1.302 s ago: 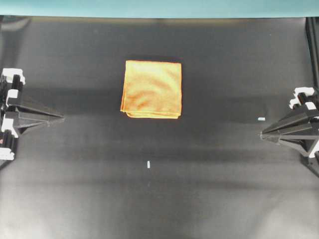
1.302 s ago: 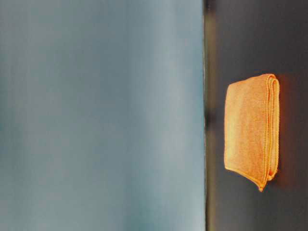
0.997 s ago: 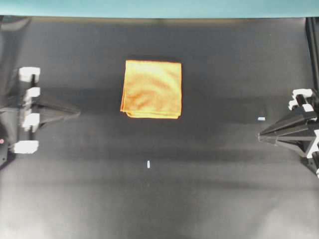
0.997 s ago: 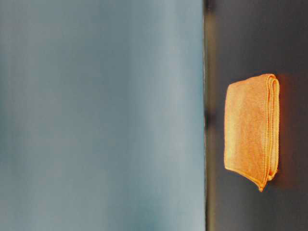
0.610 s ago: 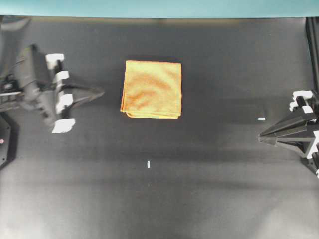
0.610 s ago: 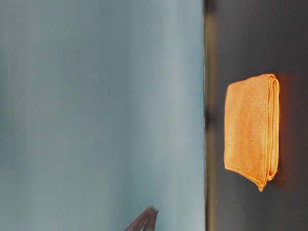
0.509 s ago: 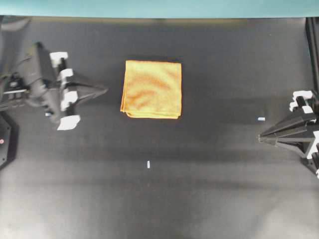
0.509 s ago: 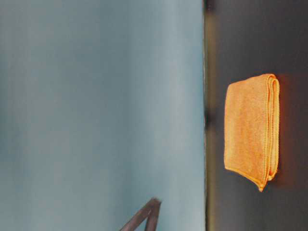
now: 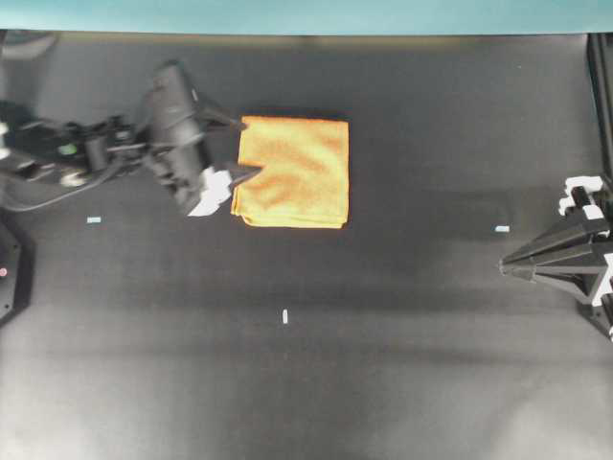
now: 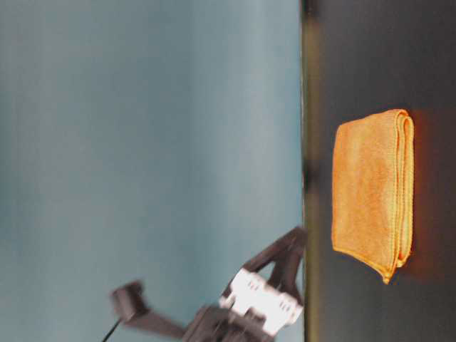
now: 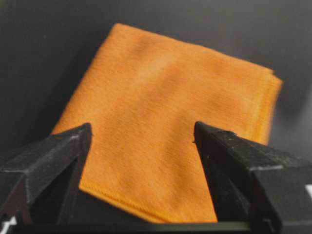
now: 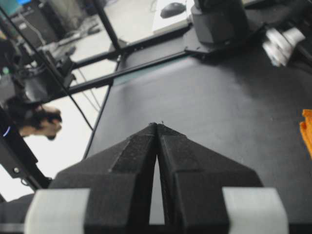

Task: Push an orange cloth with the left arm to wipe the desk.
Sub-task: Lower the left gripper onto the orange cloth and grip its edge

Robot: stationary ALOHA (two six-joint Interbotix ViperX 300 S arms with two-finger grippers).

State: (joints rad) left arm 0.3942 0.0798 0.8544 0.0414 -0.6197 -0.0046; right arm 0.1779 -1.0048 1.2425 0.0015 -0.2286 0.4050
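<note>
desk (image 9: 383, 364) bare around orange cloth (image 9: 297, 172) | right hand (image 9: 506, 260) well apart

Left gripper (image 9: 242, 147) spread, right gripper (image 9: 505, 259) closed

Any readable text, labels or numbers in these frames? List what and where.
None readable.
Cloth: plain, no tag visible.
Desk: only small blank tape marks.
Left end effector and right end effector: no markings visible.
Background clutter in the right wrist view: too blurred to read.
</note>
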